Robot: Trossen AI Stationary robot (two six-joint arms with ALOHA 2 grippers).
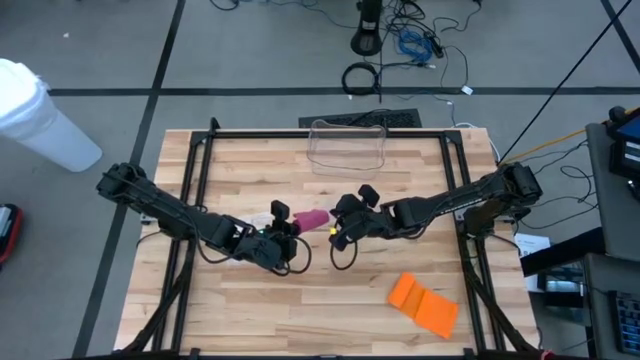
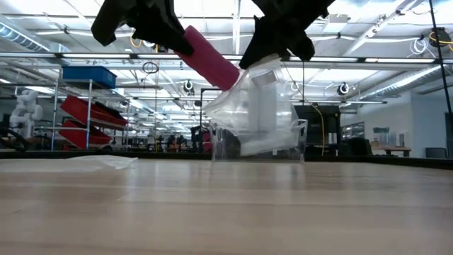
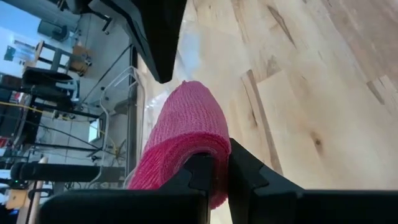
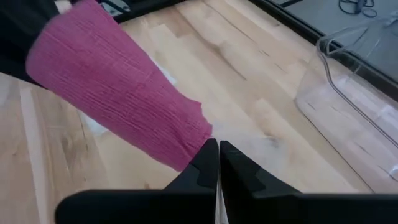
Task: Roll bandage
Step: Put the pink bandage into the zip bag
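Left gripper [image 3: 216,177]: pinching one end of the pink bandage roll [image 3: 180,140], lifted off the table [image 1: 300,310].
Right gripper [image 4: 217,163]: fingers pressed together, at the roll's other end.
Clear container [image 1: 348,146]: beyond both grippers.
Orange bandage [image 1: 424,303]: right of the right gripper.

Two dark jointed arms, each ending in matte black, blocky, angular jaws.

Both arms reach inward over the middle of the table, raised off it; the left gripper [image 1: 283,226] is clamped, the right gripper [image 1: 340,232] fully closed, tips near each other
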